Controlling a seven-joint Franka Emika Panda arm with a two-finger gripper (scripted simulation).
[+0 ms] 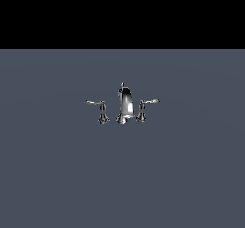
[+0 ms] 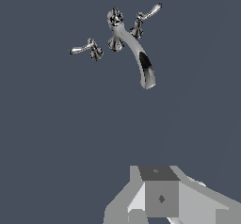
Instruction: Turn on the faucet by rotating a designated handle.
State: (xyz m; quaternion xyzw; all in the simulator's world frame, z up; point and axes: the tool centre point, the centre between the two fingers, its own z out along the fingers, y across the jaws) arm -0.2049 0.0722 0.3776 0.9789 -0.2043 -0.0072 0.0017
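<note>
My gripper (image 2: pixel 162 204) sits nearest, jaw state I cannot tell; the faucet (image 2: pixel 134 49) stands well off on the floor (image 2: pixel 56 138), the handle (image 2: pixel 84 49) beside its twin lever (image 2: pixel 148 15), so I risk grabbing the wrong one

1. The faucet (image 1: pixel 125 105) gleams: polished chrome metal, mirror-glossy, throwing bright highlights.
2. Its handle (image 1: pixel 97 106) shows the same slick chrome.
3. The floor (image 1: pixel 122 174) looks flat, matt slate-grey.
4. The gripper (image 2: pixel 160 197) reads dull grey, smooth, unshiny.
</note>
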